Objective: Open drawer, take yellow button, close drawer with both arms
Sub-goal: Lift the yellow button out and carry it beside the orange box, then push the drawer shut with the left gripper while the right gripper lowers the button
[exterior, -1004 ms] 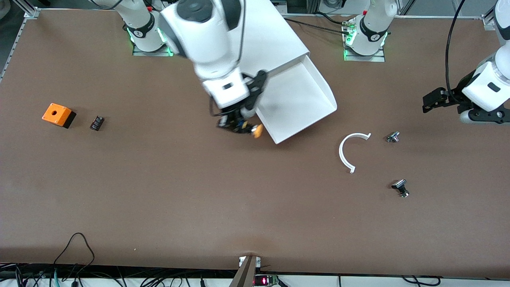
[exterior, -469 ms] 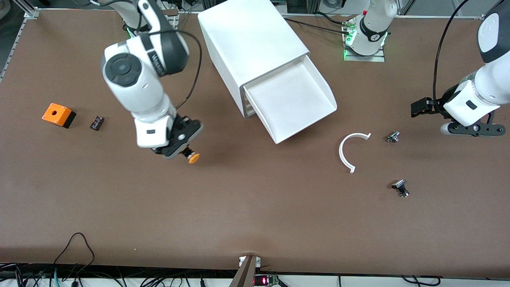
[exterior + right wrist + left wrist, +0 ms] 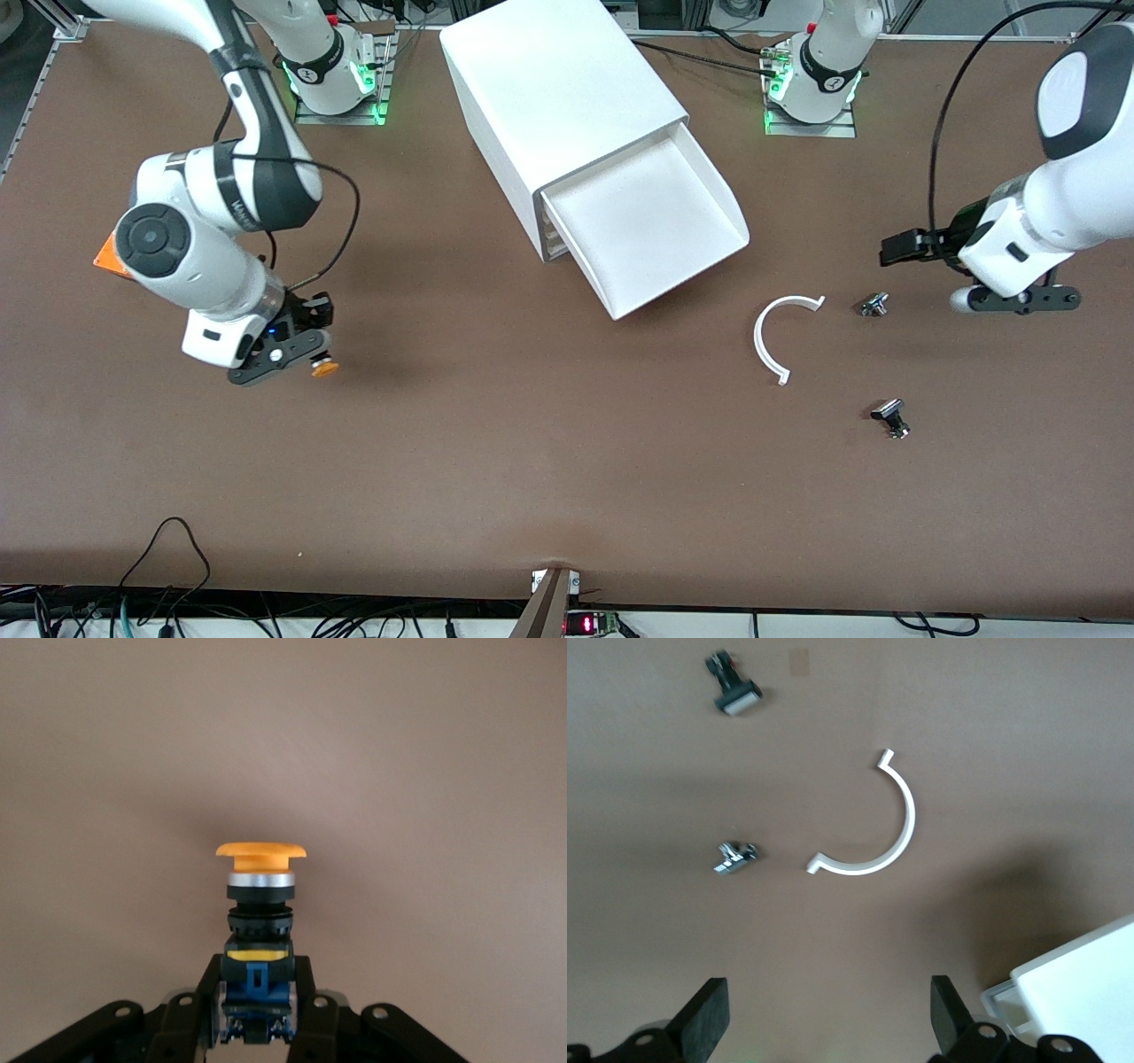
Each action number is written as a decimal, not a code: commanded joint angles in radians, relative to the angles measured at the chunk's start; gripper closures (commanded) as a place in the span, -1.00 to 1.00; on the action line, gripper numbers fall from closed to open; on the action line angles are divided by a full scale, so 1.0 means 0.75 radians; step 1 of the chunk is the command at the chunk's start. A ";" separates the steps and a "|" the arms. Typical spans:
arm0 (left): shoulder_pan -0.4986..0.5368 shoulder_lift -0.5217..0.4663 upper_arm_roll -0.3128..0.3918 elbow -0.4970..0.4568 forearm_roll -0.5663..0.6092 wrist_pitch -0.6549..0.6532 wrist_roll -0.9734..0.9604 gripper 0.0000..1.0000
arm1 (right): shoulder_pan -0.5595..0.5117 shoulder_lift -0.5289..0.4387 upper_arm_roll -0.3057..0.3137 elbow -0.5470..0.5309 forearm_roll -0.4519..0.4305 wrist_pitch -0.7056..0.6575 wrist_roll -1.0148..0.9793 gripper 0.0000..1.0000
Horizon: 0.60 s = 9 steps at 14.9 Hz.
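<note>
The right gripper (image 3: 306,361), clamped on the push button (image 3: 324,367) by its blue-black body, hangs over bare bench toward the right arm's end; taking is done. The left gripper (image 3: 824,1014), spread empty, must next push the open drawer (image 3: 651,232) shut

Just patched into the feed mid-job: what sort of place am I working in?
Most likely a robotics lab bench: a brown table edged with aluminium framing, loose cables along its near edge, and a white drawer cabinet between the two bolted arm bases.
</note>
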 commanded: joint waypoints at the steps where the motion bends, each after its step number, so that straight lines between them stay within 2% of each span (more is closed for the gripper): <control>1: -0.019 0.023 -0.097 -0.051 0.000 0.084 -0.275 -1.00 | -0.112 -0.061 0.029 -0.197 0.004 0.115 0.015 0.49; 4: -0.061 0.064 -0.159 -0.108 0.006 0.196 -0.515 -1.00 | -0.164 -0.063 0.033 -0.376 -0.002 0.329 -0.010 0.49; 6: -0.106 0.102 -0.169 -0.161 0.026 0.317 -0.629 -1.00 | -0.186 -0.075 0.033 -0.511 -0.002 0.511 -0.048 0.49; 9: -0.190 0.149 -0.171 -0.233 0.090 0.485 -0.819 -1.00 | -0.221 -0.073 0.031 -0.624 -0.002 0.649 -0.051 0.48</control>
